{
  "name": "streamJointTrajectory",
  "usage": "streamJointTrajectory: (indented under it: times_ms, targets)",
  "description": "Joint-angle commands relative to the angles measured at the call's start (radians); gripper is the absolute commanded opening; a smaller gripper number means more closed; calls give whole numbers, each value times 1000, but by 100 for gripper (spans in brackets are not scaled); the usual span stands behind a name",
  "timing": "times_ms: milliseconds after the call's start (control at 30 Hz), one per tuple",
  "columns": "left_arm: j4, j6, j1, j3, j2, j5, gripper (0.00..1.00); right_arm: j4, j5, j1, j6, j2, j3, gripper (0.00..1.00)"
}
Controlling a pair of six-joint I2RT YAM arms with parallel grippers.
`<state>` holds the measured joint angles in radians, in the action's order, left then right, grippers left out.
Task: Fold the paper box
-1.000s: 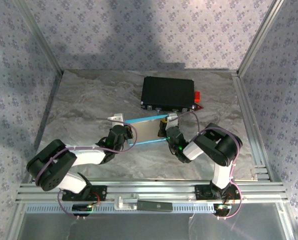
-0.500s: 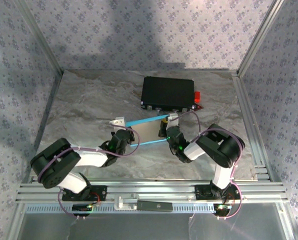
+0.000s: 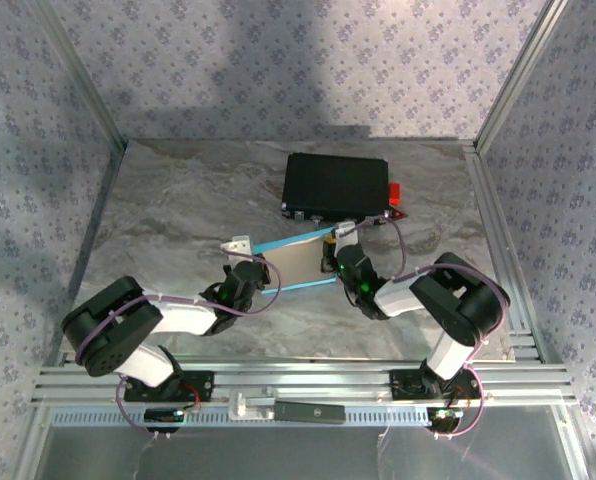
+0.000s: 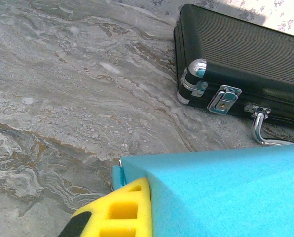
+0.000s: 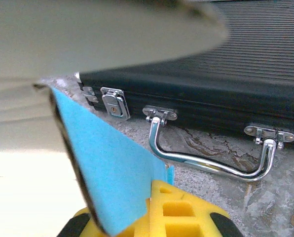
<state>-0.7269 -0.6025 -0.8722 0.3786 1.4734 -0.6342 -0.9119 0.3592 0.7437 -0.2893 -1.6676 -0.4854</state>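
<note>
The paper box (image 3: 296, 262) is held up between both grippers in mid-table, its pale inner face toward the top camera and cyan edges along top and bottom. My left gripper (image 3: 253, 276) is shut on its left end. In the left wrist view the cyan sheet (image 4: 226, 192) covers the lower right, with one yellow finger (image 4: 115, 212) pressed against its fold. My right gripper (image 3: 334, 256) is shut on the right end. In the right wrist view a cyan flap (image 5: 107, 163) sits pinched against the yellow finger (image 5: 184, 210), the white side (image 5: 33, 187) to its left.
A black hard case (image 3: 336, 187) with metal latches and a chrome handle (image 5: 206, 165) lies just behind the box, close to the right gripper. A small red object (image 3: 395, 193) sits at its right end. Metal frame rails border the marble table (image 3: 168, 200).
The left gripper has barely moved with its end of the box. The right arm's elbow has swung out to the right, its gripper still on the box.
</note>
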Motion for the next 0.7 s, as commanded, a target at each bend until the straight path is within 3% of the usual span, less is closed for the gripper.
streamJointTrajectory:
  times_ms: [0,100,233,433,667]
  targets:
    - [159,-21,-39,-3,13,162,0,134,-68,4,24,45,-20,10]
    - [188,-6,-41,11,2,157,0,192,-75,1,15,92,-34,18]
    - [213,11,-42,21,-6,154,0,302,-99,-4,-13,168,-54,36]
    - [222,25,-44,29,-5,144,0,515,-179,3,-83,319,-65,56]
    - [245,29,-46,67,27,145,0,728,-227,5,-121,397,-90,68]
